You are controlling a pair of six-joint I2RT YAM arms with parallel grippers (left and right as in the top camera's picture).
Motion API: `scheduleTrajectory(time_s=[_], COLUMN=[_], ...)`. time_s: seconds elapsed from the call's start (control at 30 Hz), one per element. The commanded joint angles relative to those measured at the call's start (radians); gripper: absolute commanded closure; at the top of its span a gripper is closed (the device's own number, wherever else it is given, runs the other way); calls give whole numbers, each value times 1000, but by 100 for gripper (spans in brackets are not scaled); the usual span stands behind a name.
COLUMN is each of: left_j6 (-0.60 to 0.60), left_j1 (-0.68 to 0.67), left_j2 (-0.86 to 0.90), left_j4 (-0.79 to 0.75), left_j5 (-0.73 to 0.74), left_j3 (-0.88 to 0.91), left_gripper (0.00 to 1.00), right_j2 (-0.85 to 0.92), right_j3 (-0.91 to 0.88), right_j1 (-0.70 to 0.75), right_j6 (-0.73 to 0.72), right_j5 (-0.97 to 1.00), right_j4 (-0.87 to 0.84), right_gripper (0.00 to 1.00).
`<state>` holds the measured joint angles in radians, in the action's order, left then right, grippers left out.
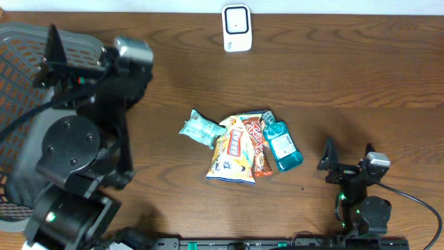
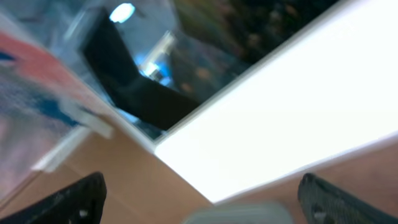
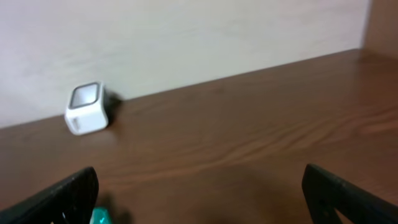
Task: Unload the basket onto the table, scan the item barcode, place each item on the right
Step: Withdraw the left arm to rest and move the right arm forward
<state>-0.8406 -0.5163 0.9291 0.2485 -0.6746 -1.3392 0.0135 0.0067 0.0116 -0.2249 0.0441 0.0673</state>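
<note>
Table (image 1: 333, 76) of dark wood carries all items. Left arm (image 1: 76, 146) occupies the 8 o'clock sector, above a grey mesh basket (image 1: 17, 55) at 9 o'clock. Left gripper (image 2: 205, 199) has its fingers spread to full width with nothing held; its wrist view is blurred. Right gripper (image 1: 347, 154), at 4 o'clock, likewise stands fully spread and empty, clear of the goods. Goods lie heaped at table centre: a snack bag (image 1: 232, 156), with a teal bottle (image 1: 283, 146) touching the heap at its 3 o'clock side and a teal packet (image 1: 198, 127) at its 10 o'clock. White scanner (image 1: 236, 28) stands at 12 o'clock, well apart from the heap.
</note>
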Motion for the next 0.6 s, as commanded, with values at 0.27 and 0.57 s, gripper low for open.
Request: scheduleTrajectory(time_s=[0.27, 0.57], left_j6=[578, 855], left_j1=[318, 539], left_j2=[-285, -401], left_j4=[271, 241], left_j5=[870, 1233], left_j3=[21, 23], left_gripper=[2, 2], right_j2=[0, 0], right_j3=[-1, -1], right_j1=[-6, -6], right_j6=[-456, -471], right_j5=[-270, -530], right_j4=[-11, -24], right_gripper=[1, 1])
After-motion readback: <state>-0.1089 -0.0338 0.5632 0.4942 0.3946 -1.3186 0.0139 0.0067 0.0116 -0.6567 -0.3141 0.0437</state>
